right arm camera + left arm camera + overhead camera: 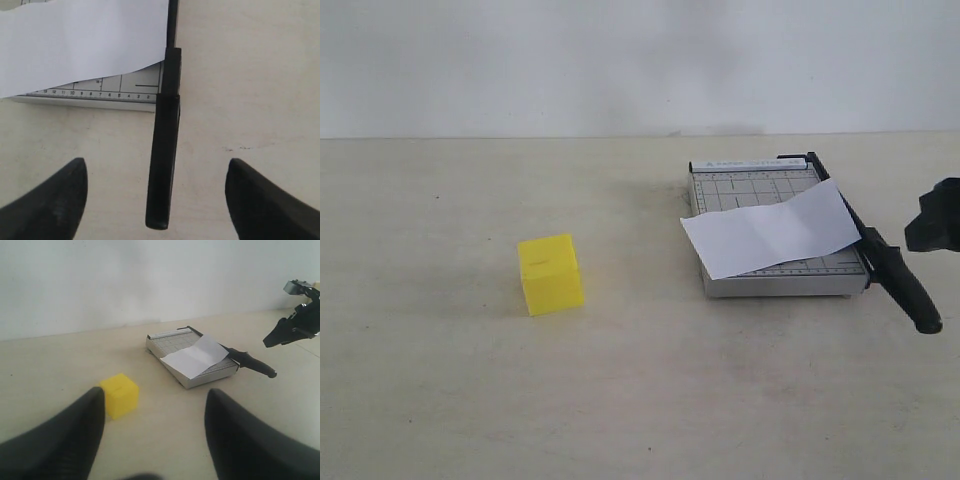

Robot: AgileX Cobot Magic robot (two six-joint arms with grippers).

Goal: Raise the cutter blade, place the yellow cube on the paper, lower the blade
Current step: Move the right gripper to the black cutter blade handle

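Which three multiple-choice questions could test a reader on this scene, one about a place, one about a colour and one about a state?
1. Where is the yellow cube?
A. on the table, apart from the grey trimmer
B. on top of the trimmer
C. on a shelf

2. What colour is the cutter blade?
A. red
B. white
C. black

3. How does the right gripper stand?
A. shut on the blade
B. open, the blade's handle between its fingers, untouched
C. shut on the cube

Key:
1 A, the cube sits on bare table to the left of the trimmer.
2 C, arm and handle are both black.
3 B, in the right wrist view both fingers stand wide of the handle.
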